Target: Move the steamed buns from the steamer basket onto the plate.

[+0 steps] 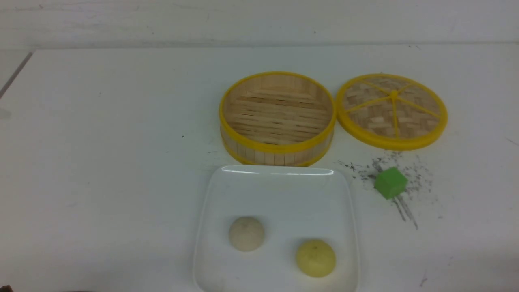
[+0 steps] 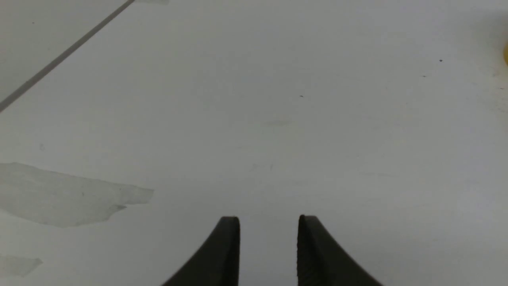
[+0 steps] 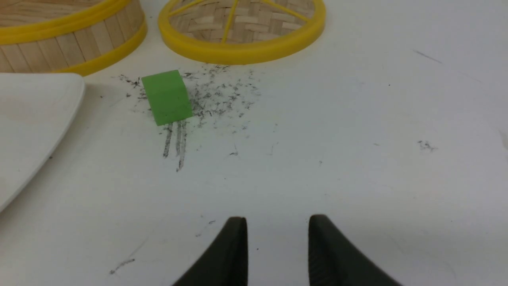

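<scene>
Two steamed buns sit on the plate [image 1: 279, 190], apart from each other: the cream bun [image 1: 246, 233] toward the robot's left, the pale yellow bun [image 1: 315, 258] nearer the camera and toward the right. Just beyond the plate stands the steamer basket [image 1: 277, 151], its slatted floor bare. Beside it on the right lies the woven lid [image 1: 391, 110], and a green cube [image 1: 390, 183] rests among dark scuff marks on the white surface [image 1: 101, 162]. The left gripper [image 2: 269, 230] hangs over bare surface with its jaws spread and nothing between them. The right gripper [image 3: 278, 230] is likewise parted and empty, well apart from the cube.
</scene>
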